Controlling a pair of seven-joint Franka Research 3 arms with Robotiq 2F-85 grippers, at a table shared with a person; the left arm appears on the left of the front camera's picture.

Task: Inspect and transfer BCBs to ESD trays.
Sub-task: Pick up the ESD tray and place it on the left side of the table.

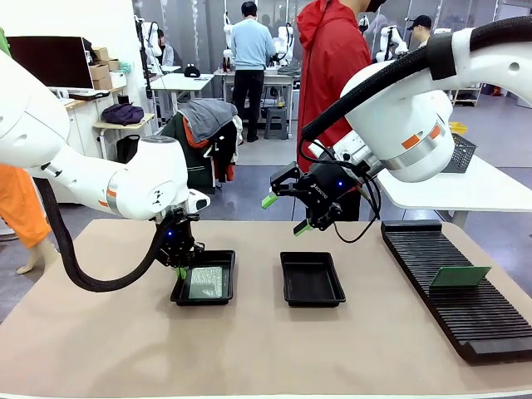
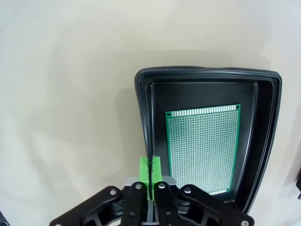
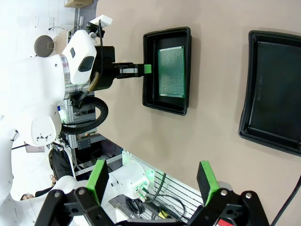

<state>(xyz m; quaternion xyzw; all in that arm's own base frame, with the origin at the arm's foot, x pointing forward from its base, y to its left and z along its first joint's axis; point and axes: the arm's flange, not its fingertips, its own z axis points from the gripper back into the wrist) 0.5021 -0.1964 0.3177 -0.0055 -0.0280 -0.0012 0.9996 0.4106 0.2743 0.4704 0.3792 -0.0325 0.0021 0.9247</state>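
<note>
One BCB [image 1: 206,282] [image 2: 202,148] [image 3: 170,72] lies flat inside the left ESD tray [image 1: 226,259] [image 2: 146,108] [image 3: 149,70]. My left gripper [image 1: 180,271] [image 2: 150,167] [image 3: 147,69] is shut with that tray's left rim between its green pads. The second ESD tray [image 1: 312,278] [image 3: 273,89] sits bare in the middle of the table. My right gripper [image 1: 284,213] [image 3: 153,175] hangs open and holds nothing, above and behind that tray. Another BCB [image 1: 460,277] stands tilted in the black slotted rack [image 1: 453,291] at the right.
The tan table [image 1: 100,332] has free room at the front and left. A person in a red hooded top [image 1: 331,66] stands behind the table. A white side table [image 1: 465,187] with a mesh basket [image 1: 460,153] is at the back right.
</note>
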